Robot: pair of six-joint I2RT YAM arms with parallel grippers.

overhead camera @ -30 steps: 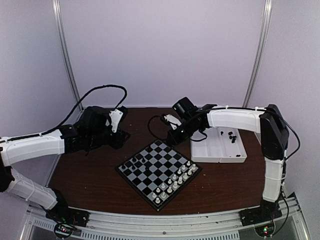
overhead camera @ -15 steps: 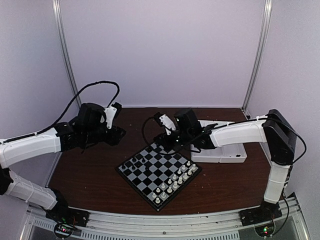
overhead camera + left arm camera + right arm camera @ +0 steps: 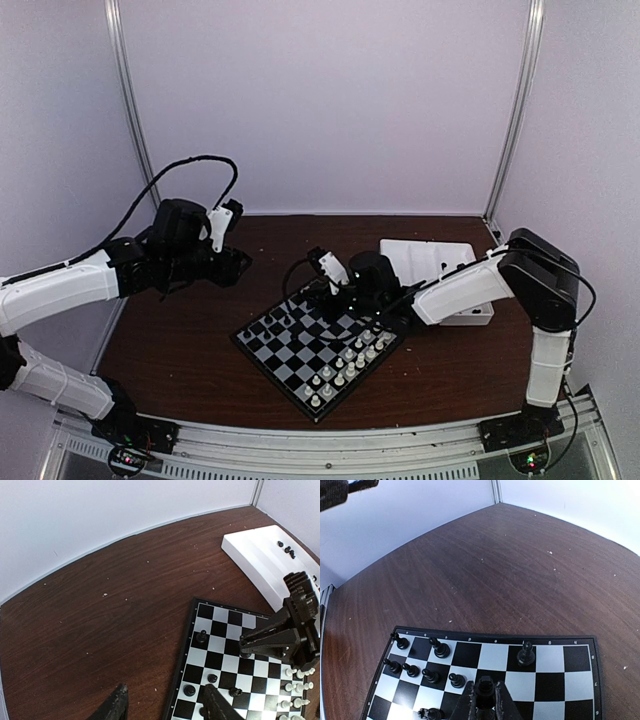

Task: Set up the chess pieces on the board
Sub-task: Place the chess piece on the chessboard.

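Right gripper [image 3: 484,706] pinching black piece [image 3: 484,687] above board [image 3: 490,656] | left gripper [image 3: 165,706] parted, beside board edge

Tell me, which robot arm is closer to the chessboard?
Right. The right fingers are over the board, holding a black piece. The left fingers hang open off its far-left side, over the table.

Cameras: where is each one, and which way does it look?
Top external: above and behind, looking down on the flat black-and-grey checked chessboard; both arms show.
Left wrist: on left arm, faces the board and white rectangular tray; open left gripper shows.
Right wrist: low over the board; right gripper pinches a tiny black plastic chessman.
Shared: all see the board.
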